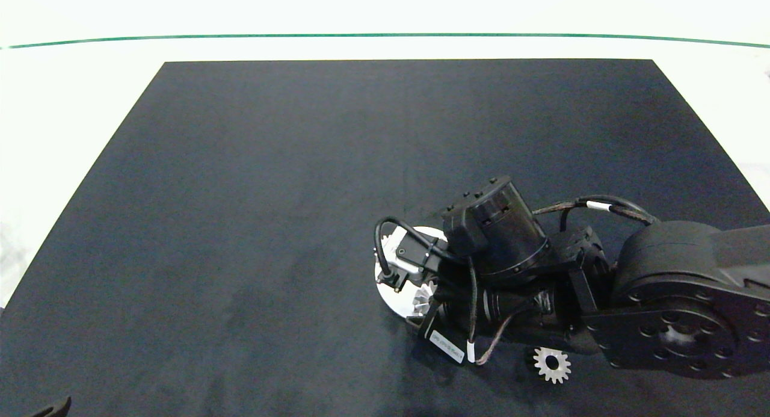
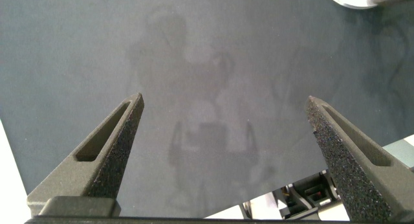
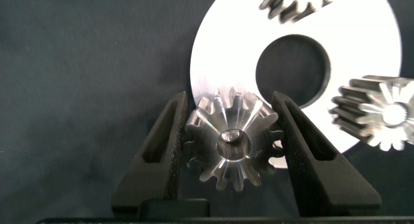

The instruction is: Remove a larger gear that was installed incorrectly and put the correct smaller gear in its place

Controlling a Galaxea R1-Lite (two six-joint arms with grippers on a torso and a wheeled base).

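Note:
My right gripper [image 3: 231, 98] has its fingers [image 3: 162, 153] pressed against both sides of a silver spur gear [image 3: 229, 146] at the rim of a white round plate [image 3: 220, 49]. A pin shows in this gear's centre hole. By size alone I cannot tell whether it is the larger gear or a smaller one. Two more silver gears [image 3: 381, 114] [image 3: 291, 4] sit on the plate. Another silver gear [image 1: 552, 364] lies loose on the black mat, close under the right arm [image 1: 499, 236]. The left gripper [image 2: 224, 100] hangs open over bare mat.
The black mat [image 1: 271, 194] covers most of the white table. The right arm hides most of the white plate [image 1: 385, 287] in the head view. A tip of the left arm [image 1: 51, 408] shows at the near left corner.

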